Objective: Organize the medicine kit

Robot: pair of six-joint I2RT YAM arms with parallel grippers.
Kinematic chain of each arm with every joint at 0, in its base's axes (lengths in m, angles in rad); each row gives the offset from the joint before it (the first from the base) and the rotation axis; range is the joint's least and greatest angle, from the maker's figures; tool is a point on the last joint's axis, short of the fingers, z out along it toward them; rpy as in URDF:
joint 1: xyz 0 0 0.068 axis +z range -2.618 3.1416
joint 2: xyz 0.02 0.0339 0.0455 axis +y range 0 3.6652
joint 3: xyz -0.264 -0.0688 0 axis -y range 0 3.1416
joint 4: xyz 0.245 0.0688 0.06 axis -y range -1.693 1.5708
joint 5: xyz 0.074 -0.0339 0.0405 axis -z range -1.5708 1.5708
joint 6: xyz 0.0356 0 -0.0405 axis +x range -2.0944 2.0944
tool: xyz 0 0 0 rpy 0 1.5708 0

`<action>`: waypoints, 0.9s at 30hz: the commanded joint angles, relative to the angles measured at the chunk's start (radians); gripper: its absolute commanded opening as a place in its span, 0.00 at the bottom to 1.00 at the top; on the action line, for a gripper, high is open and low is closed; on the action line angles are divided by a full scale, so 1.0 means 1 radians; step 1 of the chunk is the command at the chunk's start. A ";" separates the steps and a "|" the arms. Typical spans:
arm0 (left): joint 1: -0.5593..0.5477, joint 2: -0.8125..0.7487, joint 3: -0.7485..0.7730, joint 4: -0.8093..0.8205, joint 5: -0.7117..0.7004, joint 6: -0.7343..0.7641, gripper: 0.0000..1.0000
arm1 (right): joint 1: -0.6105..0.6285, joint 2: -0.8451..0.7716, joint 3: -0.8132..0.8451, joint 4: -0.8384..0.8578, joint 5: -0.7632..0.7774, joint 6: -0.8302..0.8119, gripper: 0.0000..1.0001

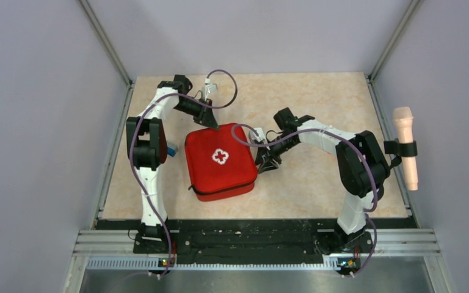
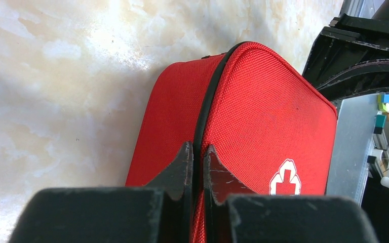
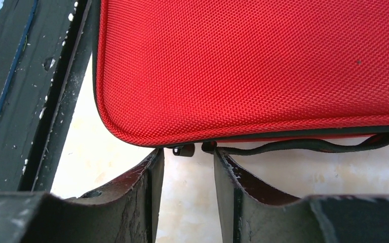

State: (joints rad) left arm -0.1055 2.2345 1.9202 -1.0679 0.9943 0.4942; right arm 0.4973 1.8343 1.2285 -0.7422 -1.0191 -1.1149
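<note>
The medicine kit [image 1: 220, 160] is a red square zip case with a white cross, lying closed in the middle of the table. My left gripper [image 1: 210, 124] is at its far edge, near the middle. In the left wrist view the gripper [image 2: 197, 149] is nearly closed on the black zip seam of the kit [image 2: 268, 116], with a strip of red fabric between the fingers. My right gripper [image 1: 262, 160] is at the kit's right edge. In the right wrist view it [image 3: 185, 154] is open, with a small dark zip pull [image 3: 184, 150] just past its tips, under the kit's edge [image 3: 253, 66].
A black cord loop [image 3: 309, 145] hangs along the kit's edge. A small blue item [image 1: 171, 151] peeks out beside the left arm. A beige handle-shaped device [image 1: 405, 146] is clipped to the right wall. The black and metal rail [image 1: 250, 235] runs along the near edge.
</note>
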 commanded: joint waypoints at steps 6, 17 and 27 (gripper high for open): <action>0.008 -0.039 -0.003 0.080 0.053 -0.077 0.00 | 0.017 -0.052 -0.023 0.142 -0.026 0.150 0.37; 0.024 -0.042 -0.017 0.162 -0.040 -0.164 0.00 | 0.017 -0.104 -0.091 0.275 0.038 0.356 0.34; 0.024 -0.034 -0.019 0.186 -0.050 -0.186 0.00 | 0.021 -0.096 -0.080 0.267 -0.003 0.316 0.16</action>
State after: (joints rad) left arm -0.0917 2.2345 1.8938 -0.9611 0.9516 0.3519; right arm 0.5018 1.7756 1.1324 -0.4938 -0.9619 -0.7826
